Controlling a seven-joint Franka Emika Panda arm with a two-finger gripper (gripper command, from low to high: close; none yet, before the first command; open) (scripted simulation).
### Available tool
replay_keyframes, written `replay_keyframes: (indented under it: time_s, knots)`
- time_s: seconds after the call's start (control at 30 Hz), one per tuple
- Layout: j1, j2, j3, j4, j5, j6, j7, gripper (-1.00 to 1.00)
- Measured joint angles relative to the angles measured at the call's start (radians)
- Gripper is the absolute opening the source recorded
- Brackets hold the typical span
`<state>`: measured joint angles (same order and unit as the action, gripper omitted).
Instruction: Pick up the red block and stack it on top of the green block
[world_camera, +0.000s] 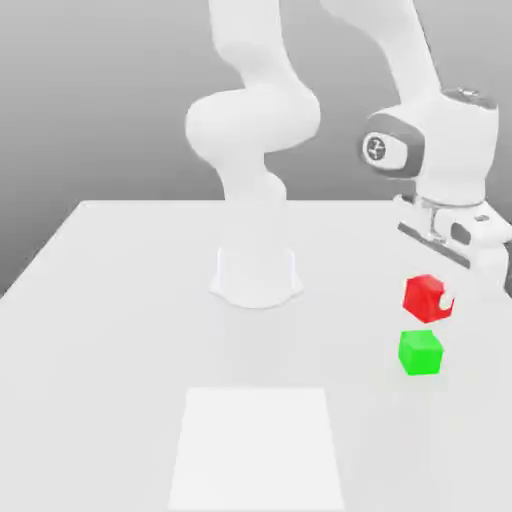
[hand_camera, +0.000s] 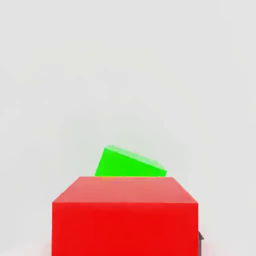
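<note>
With our jaws clamped on the red block (world_camera: 427, 297), held just above the green block (world_camera: 420, 352) at the desk's (world_camera: 120, 330) right, we should centre, then lower squarely.

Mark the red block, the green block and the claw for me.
red block (world_camera: 424, 297): exterior view, its front face.
green block (world_camera: 420, 352): exterior view, middle of its front face.
claw (world_camera: 436, 298): exterior view, at the fingertips holding the red block.

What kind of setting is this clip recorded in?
Most likely a simulated tabletop test scene: a plain white table, a featureless grey backdrop, and just a red block and a green block by the arm.
</note>
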<state>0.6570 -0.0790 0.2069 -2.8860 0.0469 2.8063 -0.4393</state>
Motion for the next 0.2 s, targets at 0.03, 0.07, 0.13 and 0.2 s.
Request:
replay_keyframes:
  time_s: [0.03, 0.07, 0.13, 0.2]
  knots:
    - [-0.004, 0.036, -0.004, 0.001, -0.021, 0.034, 0.014, -1.00]
    - [-0.003, 0.072, -0.009, 0.003, -0.046, 0.069, 0.031, -1.00]
    - [-0.003, 0.105, -0.017, 0.004, -0.073, 0.100, 0.050, 1.00]
    - [-0.003, 0.105, -0.017, 0.004, -0.073, 0.100, 0.050, 1.00]
